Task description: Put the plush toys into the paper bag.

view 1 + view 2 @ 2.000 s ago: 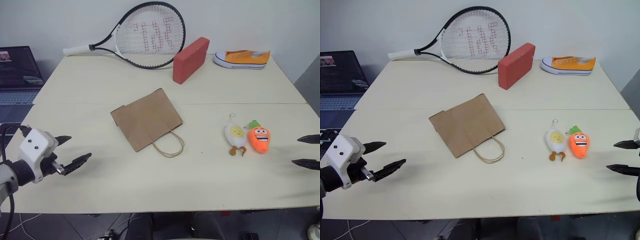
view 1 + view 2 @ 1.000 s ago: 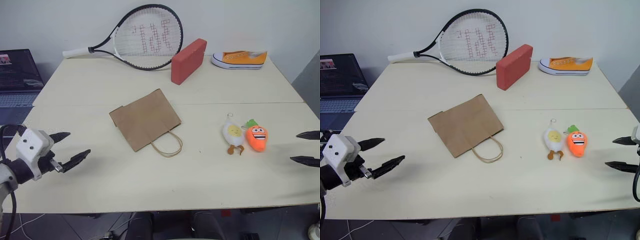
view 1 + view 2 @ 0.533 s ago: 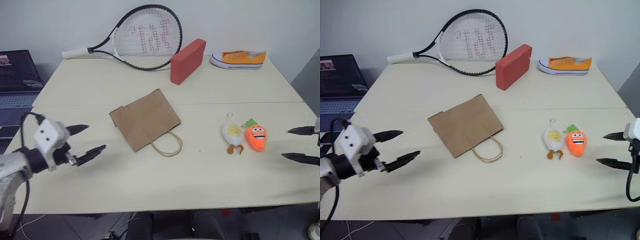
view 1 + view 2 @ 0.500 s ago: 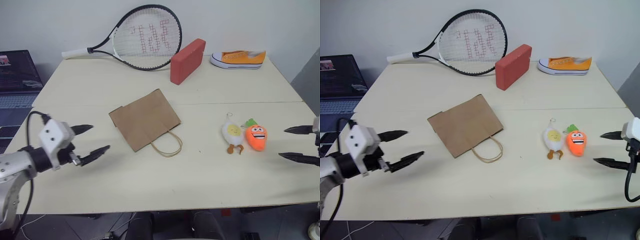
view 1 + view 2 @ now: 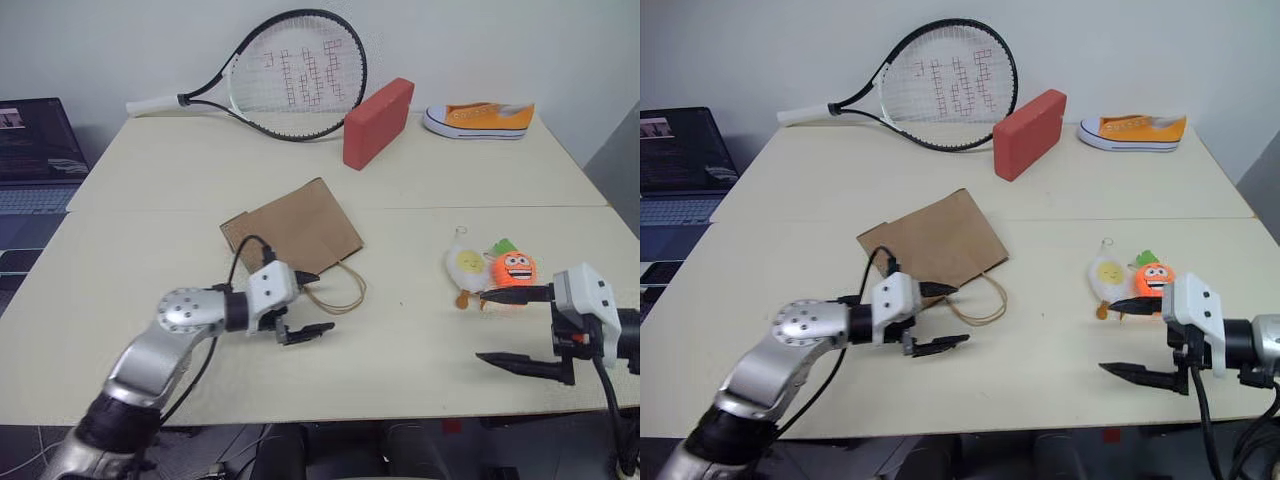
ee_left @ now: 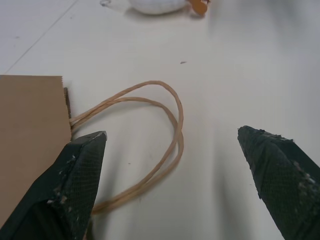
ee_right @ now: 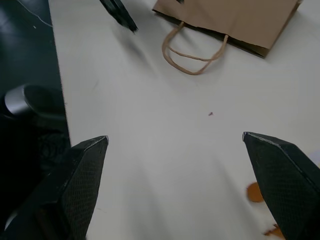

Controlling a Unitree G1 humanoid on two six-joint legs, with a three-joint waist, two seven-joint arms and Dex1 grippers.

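Observation:
The brown paper bag [image 5: 290, 235] lies flat mid-table, its twine handles [image 5: 337, 290] toward me. My left gripper [image 5: 316, 302] is open at the bag's mouth, its fingers either side of the handles [image 6: 150, 132]; whether it touches them I cannot tell. The white egg plush [image 5: 467, 265] and the orange carrot plush [image 5: 516, 268] lie side by side to the right. Just in front of them my right gripper [image 5: 481, 325] is open and holds nothing, its upper finger reaching the toys' near edge. The right wrist view looks over bare table to the bag [image 7: 235, 20].
A tennis racket [image 5: 290, 70], a red block [image 5: 378, 120] and an orange-and-white sneaker [image 5: 480, 117] sit along the table's far edge. A laptop [image 5: 35, 150] stands off the table to the left. A seam crosses the tabletop behind the bag.
Both arms have swung inward. The left gripper moved right from the table's left edge to the bag's handles. The right gripper moved left to just in front of the toys. Both stay open.

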